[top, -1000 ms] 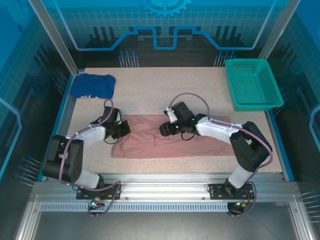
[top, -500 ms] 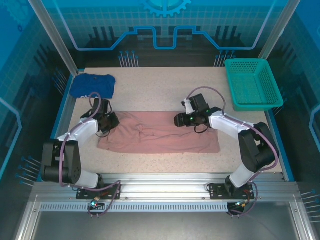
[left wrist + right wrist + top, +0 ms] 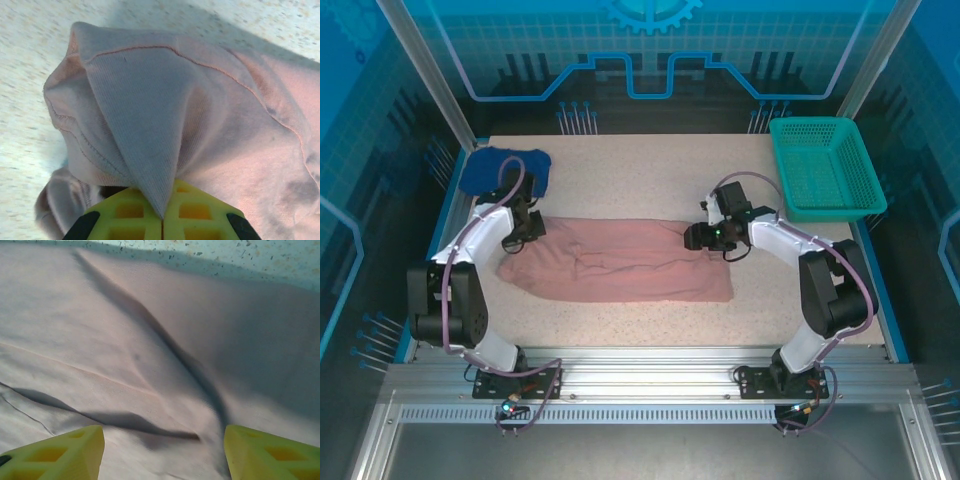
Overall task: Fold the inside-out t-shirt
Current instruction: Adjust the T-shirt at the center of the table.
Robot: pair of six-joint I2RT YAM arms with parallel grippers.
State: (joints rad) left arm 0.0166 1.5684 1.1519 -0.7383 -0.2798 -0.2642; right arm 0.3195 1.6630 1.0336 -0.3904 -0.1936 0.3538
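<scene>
Left tool (image 3: 525,232) is clamping down tight on the inside-out t-shirt (image 3: 620,270). From the left wrist camera, a peak of pink cloth is getting pinched right between its yellow fingers (image 3: 200,215). The shirt is lying as a long band across the middle of the tabletop (image 3: 640,180), running left to right. Over at its right end, the right tool (image 3: 692,237) is sitting with its jaws spread wide, gripping nothing, with creased fabric showing between its fingers (image 3: 55,452). A dark blue garment (image 3: 505,168) is resting at the far left corner, and a green basket (image 3: 825,213) is waiting at the far right.
</scene>
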